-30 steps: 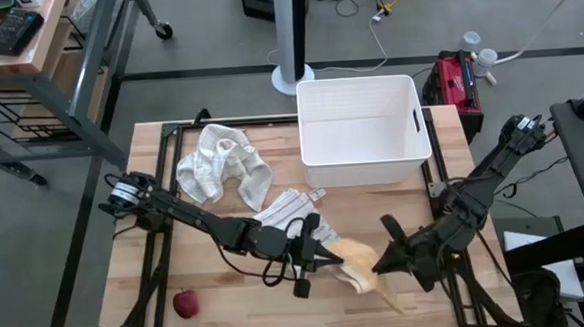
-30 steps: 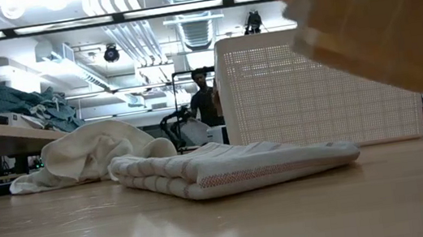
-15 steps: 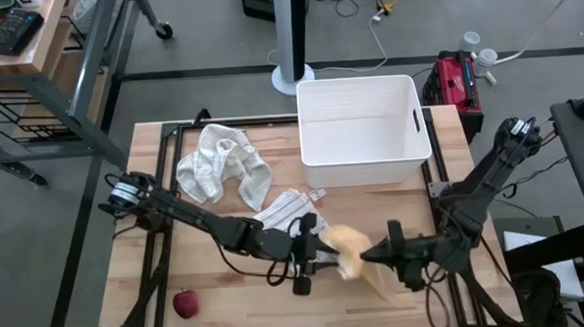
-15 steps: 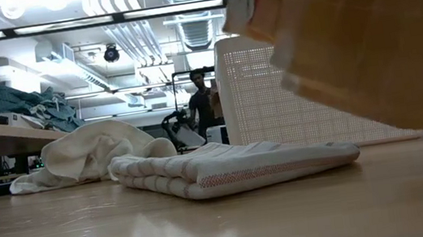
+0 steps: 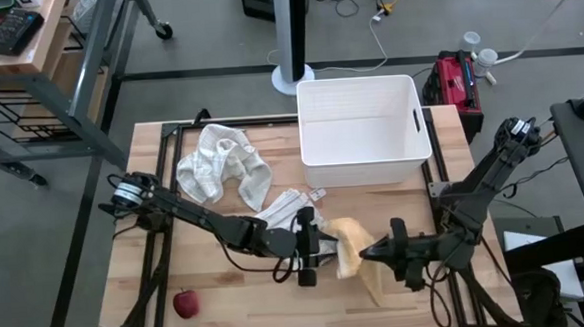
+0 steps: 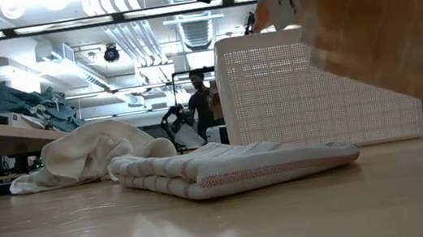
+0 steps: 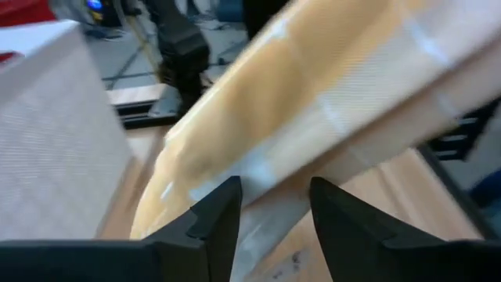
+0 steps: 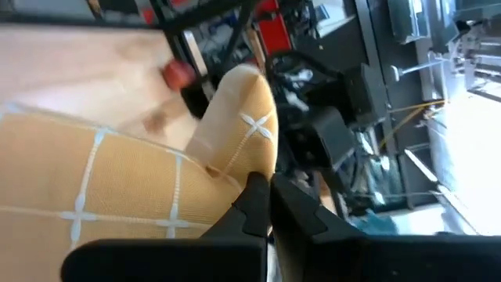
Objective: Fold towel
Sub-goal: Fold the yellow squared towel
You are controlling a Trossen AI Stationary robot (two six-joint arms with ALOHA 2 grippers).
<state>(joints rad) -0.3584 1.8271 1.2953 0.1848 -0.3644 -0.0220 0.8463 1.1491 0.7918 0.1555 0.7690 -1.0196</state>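
A yellow towel [image 5: 351, 249] with a white grid pattern hangs in the air between my two grippers, near the table's front edge. In the low view the yellow towel [image 6: 379, 23] is clear of the tabletop. My right gripper [image 5: 373, 251] is shut on it from the table's right side. My left gripper [image 5: 320, 245] stands open at the towel's left end. In the left wrist view the yellow towel [image 7: 313, 102] runs just past the tips of my left gripper [image 7: 274, 192]. My right gripper pinches a bunched fold of the yellow towel [image 8: 235, 174] between its two shut fingers. The fingers lie about level and come from the table's right. The cloth is lifted clear and hangs slack below and past them. Whether my left gripper's open fingers touch the towel, I cannot tell.
A folded white striped towel [image 5: 286, 206] lies just beyond my left gripper. A crumpled white towel [image 5: 222, 165] lies at the far left. A white basket [image 5: 362, 130] stands at the far edge. A red apple [image 5: 186, 305] sits at the near left.
My left gripper has opened and let go of the yellow towel's left end. My right gripper has rolled and swung level, pointing toward the table's left, and has turned the towel with it. The towel stays clear of the table.
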